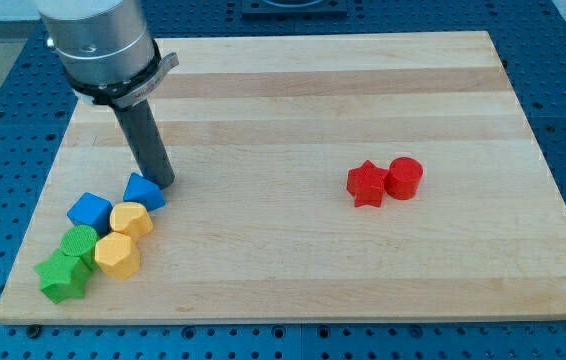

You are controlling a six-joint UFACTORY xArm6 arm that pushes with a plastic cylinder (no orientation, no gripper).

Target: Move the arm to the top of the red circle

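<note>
The red circle (404,177) is a short red cylinder right of the board's middle. It touches a red star-shaped block (367,184) on its left. My tip (161,184) is far off at the view's left, just above and right of a blue triangular block (142,190), touching or nearly touching it. The dark rod rises from the tip up to the silver arm housing (98,45) at the view's top left.
A cluster lies at the view's lower left: a blue block (89,210), a yellow hexagonal block, a yellow heart-shaped block, a green cylinder (79,241) and a green star (62,277). The wooden board (293,90) sits on a blue perforated table.
</note>
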